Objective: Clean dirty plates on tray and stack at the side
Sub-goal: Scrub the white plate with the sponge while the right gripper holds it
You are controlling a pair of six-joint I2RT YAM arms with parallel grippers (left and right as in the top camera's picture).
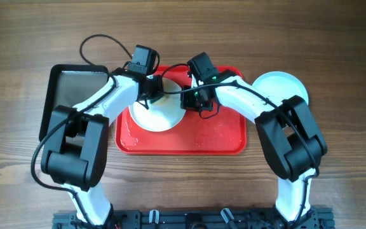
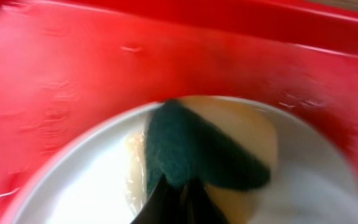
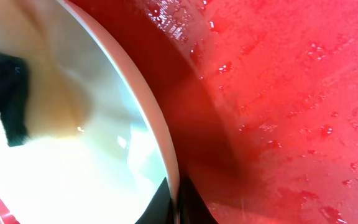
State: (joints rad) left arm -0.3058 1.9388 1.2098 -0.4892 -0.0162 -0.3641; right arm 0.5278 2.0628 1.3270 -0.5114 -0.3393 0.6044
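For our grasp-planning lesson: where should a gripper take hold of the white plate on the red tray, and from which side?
Pinch the white plate at its right rim, coming from the right: it's flat and too wide to span, and the sponge occupies its left side.

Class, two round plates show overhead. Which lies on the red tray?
The white round plate, under a green sponge inside the red plastic tray; the pale aqua round plate sits outside, on the wooden table.

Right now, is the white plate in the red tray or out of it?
In: the white plate sits inside the rim of the red tray, with red showing around it.
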